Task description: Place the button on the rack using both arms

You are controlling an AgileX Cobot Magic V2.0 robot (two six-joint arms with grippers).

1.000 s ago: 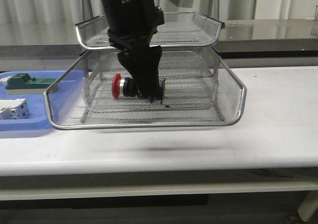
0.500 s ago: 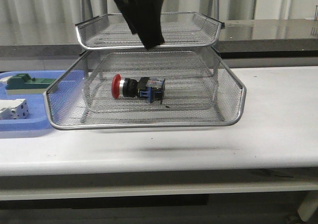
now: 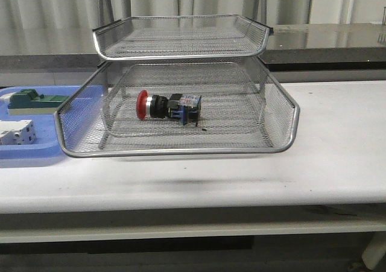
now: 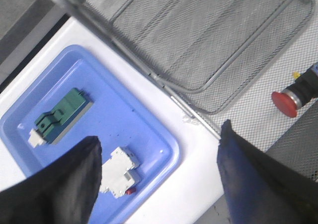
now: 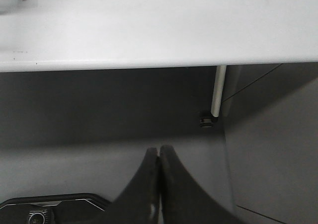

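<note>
The button (image 3: 167,107) lies on its side in the bottom tray of the rack (image 3: 181,73), long axis running across the tray, red head toward my left side. My left gripper (image 4: 159,179) hangs spread wide and empty above the blue tray (image 4: 149,129), with the button off past one finger — the nearer arm, I'd judge. My right gripper (image 5: 158,184) is pressed closed, holding nothing, apparently out past the table edge.

Front camera faces the rack (image 3: 181,91) level and close. Left wrist camera looks down from above the rack's (image 4: 198,40) left side, sharing it. Right wrist camera points under the table (image 5: 159,25).
</note>
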